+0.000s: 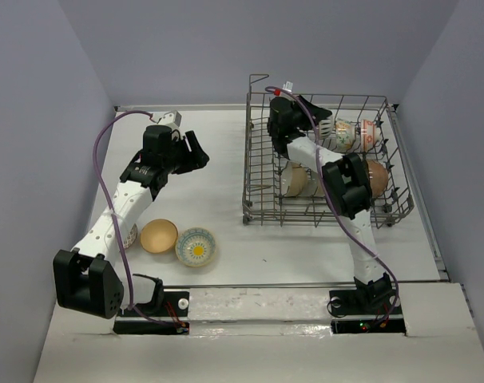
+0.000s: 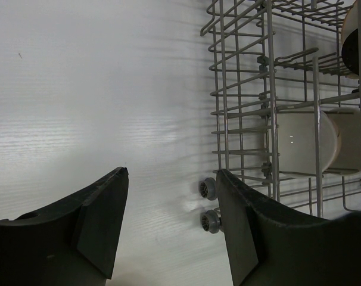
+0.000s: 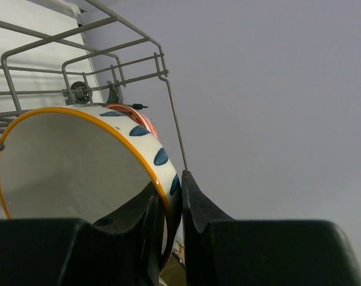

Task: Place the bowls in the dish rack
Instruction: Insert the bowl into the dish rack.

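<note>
Rightward, the right hand [image 3: 170, 190] pinched the rim of a white bowl with an orange edge and blue teardrop marks [image 3: 79, 161], which stood on edge at the far end of the grey wire dish rack [image 1: 256, 163], just beside a green and yellow floral bowl [image 1: 368, 132]. A cream bowl [image 1: 296, 180] and a brown bowl [image 1: 378, 177] also stood in the rack. The left hand [image 2: 171, 173], spread and holding nothing, hung over the tabletop [image 2: 79, 89] left of the rack, while a tan bowl [image 1: 158, 236] and a yellow-centred bowl [image 1: 196, 246] lay side by side near the left arm's base.
</note>
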You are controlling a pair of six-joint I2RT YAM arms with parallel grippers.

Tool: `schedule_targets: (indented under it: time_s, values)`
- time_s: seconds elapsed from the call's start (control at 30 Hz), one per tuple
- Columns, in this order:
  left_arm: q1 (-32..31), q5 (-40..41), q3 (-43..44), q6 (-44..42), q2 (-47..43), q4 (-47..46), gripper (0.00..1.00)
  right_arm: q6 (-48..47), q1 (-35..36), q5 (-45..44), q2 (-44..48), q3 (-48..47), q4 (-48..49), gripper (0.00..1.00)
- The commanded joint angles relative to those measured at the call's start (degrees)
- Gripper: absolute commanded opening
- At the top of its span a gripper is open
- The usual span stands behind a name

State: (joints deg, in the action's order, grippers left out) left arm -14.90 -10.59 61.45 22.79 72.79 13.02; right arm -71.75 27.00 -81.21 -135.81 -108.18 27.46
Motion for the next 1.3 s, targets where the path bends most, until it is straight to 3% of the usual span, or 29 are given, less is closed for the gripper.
schedule_targets:
  time_s: [0.0, 0.87, 0.97, 1.03, 1.17, 1.27]
  values:
    - [0.39, -1.10, -0.37, -0.11, -0.28, -2.03, 0.70, 5.21, 0.86, 5.10, -5.34, 0.52, -3.12, 0.01]
    - [0.39, -0.83, -0.54, -0.20, 0.15, -1.94, 0.70, 11.28, 0.86, 7.47, -9.30, -2.65, -7.25, 0.02]
    - [0.48, -0.84, -0.63, -0.20, 0.24, -2.03, 0.70, 11.63, 0.86, 7.38, -9.39, -3.53, -7.25, 0.17]
    - [0.48, -0.92, -0.63, -0.20, 0.24, -2.03, 0.70, 12.15, 0.86, 7.47, -9.04, -3.70, -7.42, 0.39]
    - [0.57, -1.01, -0.63, -0.20, 0.15, -2.12, 0.70, 17.13, 0.86, 8.34, -7.54, -4.66, -11.61, 0.53]
    - [0.57, -1.10, -0.72, -0.20, 0.15, -2.12, 0.70, 22.25, 0.86, 10.45, -6.40, -6.07, -17.16, 0.55]
